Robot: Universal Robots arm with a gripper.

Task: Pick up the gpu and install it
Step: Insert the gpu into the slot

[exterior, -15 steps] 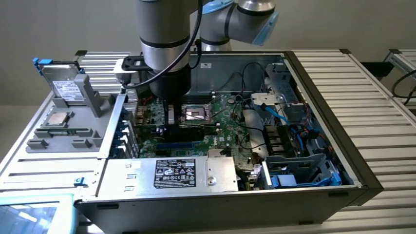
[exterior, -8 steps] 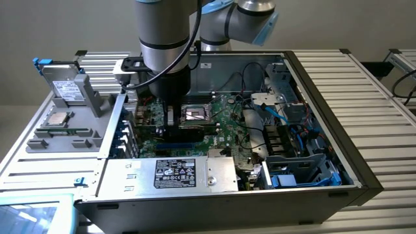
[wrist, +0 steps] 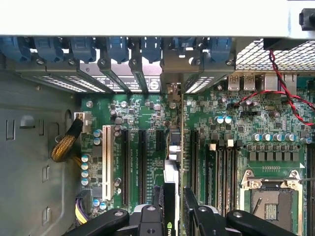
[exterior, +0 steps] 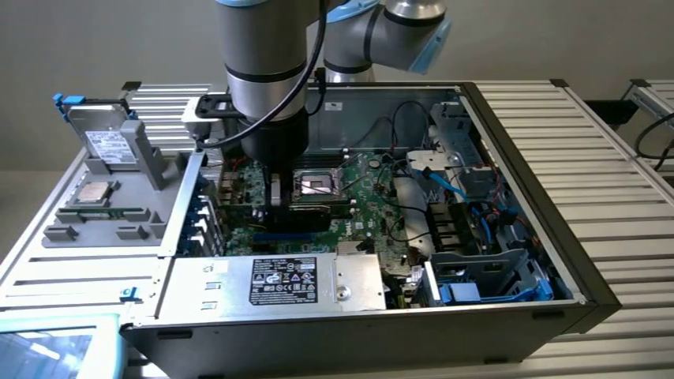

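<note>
The gpu (wrist: 173, 162) stands on edge over the black expansion slots of the green motherboard (wrist: 147, 113) inside the open computer case (exterior: 526, 118). Its silver bracket end reaches the rear slot wall below the blue latches. My gripper (wrist: 175, 209) is shut on the card, one black finger on each face next to the black heatsink. In the exterior view the gripper (exterior: 276, 185) reaches straight down into the case, with the gpu (exterior: 276, 212) dark and upright beneath it. Whether the card's edge sits fully in a slot I cannot tell.
The CPU socket (exterior: 316, 184) lies just beside the card. Red and black wires (wrist: 290, 98) and a yellow braided cable (wrist: 66, 145) run near the board. A silver power supply (exterior: 284, 280) fills the case's near side. A drive box (exterior: 106, 146) stands on a grey fixture outside.
</note>
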